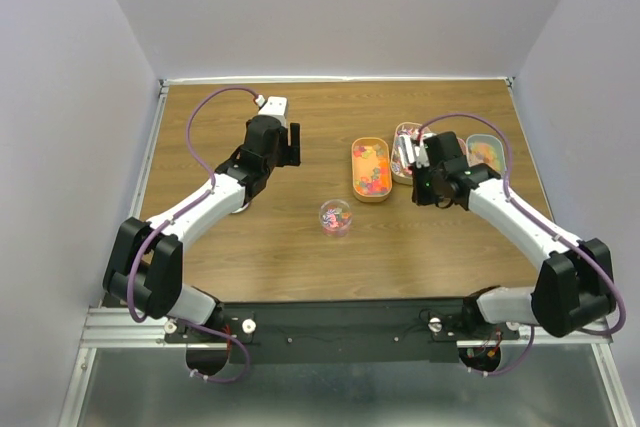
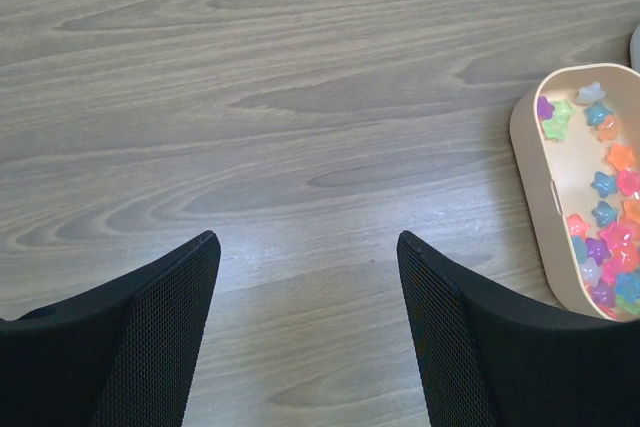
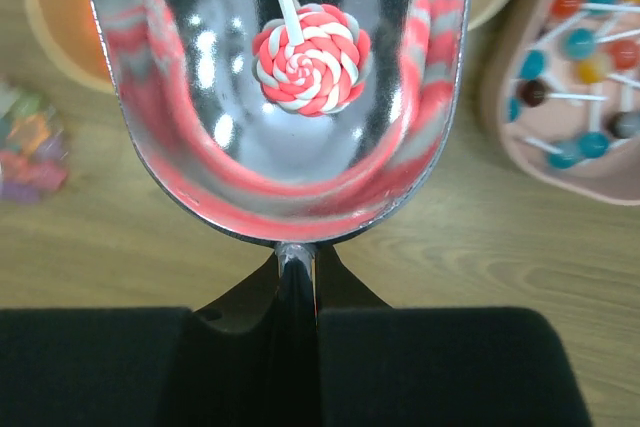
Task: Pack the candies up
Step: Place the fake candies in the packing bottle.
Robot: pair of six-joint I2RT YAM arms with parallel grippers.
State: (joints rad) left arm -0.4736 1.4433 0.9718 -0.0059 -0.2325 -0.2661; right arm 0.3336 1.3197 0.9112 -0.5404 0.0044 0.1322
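Wood-grain desk (image 1: 260, 247), grey walls around. My right hand (image 3: 297, 282) is clamped on the handle of a metal scoop (image 3: 200, 97) with a red-and-white swirl lollipop (image 3: 308, 57) lying in it. My left hand (image 2: 310, 247) hangs spread wide, holding nothing. Beyond it, star-shaped candies (image 2: 605, 227) lie in an oblong tray (image 2: 530, 167).

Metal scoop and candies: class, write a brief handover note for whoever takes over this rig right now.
Left end effector: open, empty, over bare table beside the oblong tray of star candies.
Right end effector: shut on the handle of the metal scoop; one red-and-white swirl lollipop lies in it, near the pink lollipop tray.
Done: the clear cup mid-table holds some candies.
Left: probably tip the lollipop into the cup, then scoop more.
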